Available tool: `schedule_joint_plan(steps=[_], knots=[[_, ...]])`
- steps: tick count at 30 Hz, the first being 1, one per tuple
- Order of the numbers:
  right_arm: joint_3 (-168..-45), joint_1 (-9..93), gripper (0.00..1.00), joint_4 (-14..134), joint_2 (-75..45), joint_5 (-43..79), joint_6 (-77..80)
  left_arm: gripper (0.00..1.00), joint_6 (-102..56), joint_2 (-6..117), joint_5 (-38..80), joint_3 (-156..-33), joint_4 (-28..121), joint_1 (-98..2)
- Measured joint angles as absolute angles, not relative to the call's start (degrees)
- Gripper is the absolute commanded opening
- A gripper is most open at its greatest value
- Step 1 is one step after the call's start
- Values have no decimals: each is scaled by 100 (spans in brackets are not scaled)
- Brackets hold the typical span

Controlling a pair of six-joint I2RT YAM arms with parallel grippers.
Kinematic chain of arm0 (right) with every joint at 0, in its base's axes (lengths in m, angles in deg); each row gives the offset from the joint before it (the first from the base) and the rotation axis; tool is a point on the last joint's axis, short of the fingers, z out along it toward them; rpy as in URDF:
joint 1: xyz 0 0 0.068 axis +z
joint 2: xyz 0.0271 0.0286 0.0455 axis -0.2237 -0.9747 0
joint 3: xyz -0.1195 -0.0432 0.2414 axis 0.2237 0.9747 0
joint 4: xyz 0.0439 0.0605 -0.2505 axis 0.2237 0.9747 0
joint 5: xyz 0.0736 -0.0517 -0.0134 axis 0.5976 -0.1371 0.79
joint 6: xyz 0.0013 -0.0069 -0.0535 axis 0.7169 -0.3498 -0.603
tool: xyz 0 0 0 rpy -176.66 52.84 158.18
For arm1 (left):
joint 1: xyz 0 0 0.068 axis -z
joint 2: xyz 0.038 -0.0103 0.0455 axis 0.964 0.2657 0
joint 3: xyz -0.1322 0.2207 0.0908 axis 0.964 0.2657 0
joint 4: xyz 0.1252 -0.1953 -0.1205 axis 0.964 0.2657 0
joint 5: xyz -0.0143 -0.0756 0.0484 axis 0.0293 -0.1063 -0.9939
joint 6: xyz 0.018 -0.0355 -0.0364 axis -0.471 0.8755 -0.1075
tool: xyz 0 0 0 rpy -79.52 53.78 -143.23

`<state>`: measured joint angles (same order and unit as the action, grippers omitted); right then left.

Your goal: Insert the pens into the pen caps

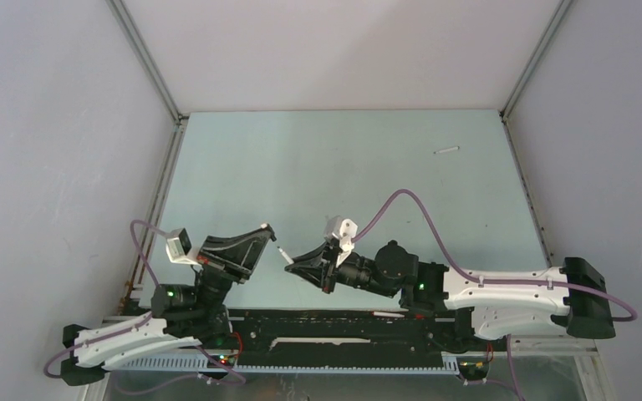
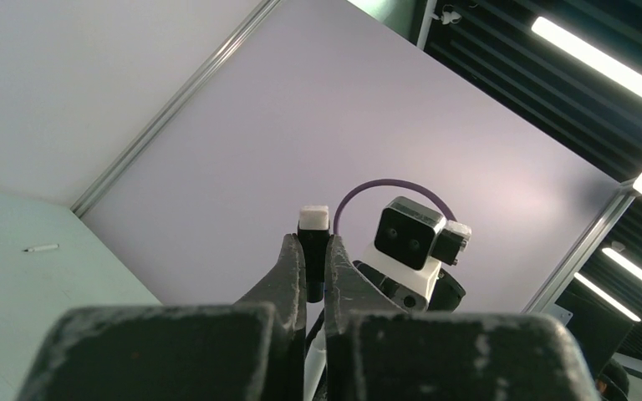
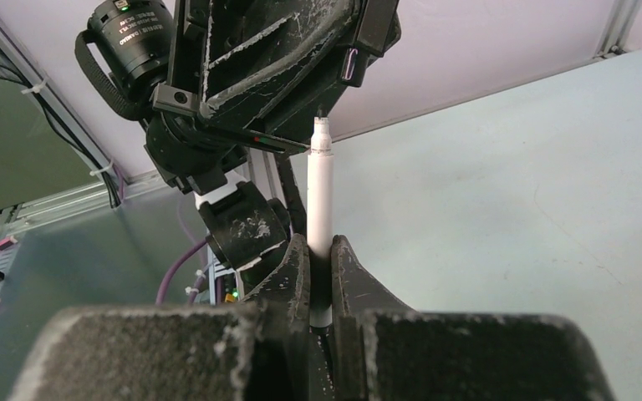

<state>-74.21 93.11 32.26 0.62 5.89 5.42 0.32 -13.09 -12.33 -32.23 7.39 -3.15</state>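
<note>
— Which step, going by this?

— Looks like lining up for the join. Holding a white pen [image 3: 321, 184] in the right gripper [image 3: 322, 246], pinched shut round the lower barrel, bare tip aimed at the left gripper [image 2: 313, 244]. Pinching a black cap [image 2: 313, 269] over there, clamped tight on it, with a white end poking out past the fingertips.

— Touching?

— Not yet. From above, puts the tip just beside the left fingers, near the front middle of the table [image 1: 343, 167], both lifted off it. The tip has not reached the cap's mouth, with a gap still showing between them.

— Next move?

— Probably calls for squaring the tip with the cap's opening, then pushing straight along the barrel until seated. Needs a firm hold on both sides. Risks glancing off the rim if tilted at all, so better done slowly.

— And the surroundings?

— Pale blue-green table, flat and matt. Boxed in by plain pale walls [image 1: 50, 125] on the left, far and right, with metal strips down the corners. A spare pen [image 1: 446, 150] lying far right on the table, well apart from both arms, with no cap near it to be made out. Purple cables [image 1: 401, 199] looping over the arms. Strip lights [image 2: 602, 54] overhead, showing past the wall from the left wrist.
</note>
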Motion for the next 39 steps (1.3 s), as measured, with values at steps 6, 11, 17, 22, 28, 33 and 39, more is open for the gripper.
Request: schedule_joint_plan(steps=[6, 11, 17, 22, 28, 33, 39], knots=[[-7517, 9311, 0, 3373, 47, 486, 571, 0, 71, -1158, -1181, -3223, 584, -315], [-7552, 9311, 0, 3436, 47, 390, 610, 0, 78, -1035, -1113, -3223, 512, -315], [-7552, 9311, 0, 3497, 47, 303, 649, 0, 78, -935, -1093, -3223, 484, -315], [-7552, 9311, 0, 3521, 47, 244, 660, 0, 78, -933, -1091, -3223, 468, -315], [-7554, 9313, 0, 3532, 47, 244, 660, 0, 76, -933, -1093, -3223, 457, -315], [-7554, 9332, 0, 3534, 47, 244, 658, 0, 74, -933, -1095, -3223, 457, -315], [-7554, 9350, 0, 3539, 58, 213, 658, 0, 69, -933, -1100, -3223, 464, -315]])
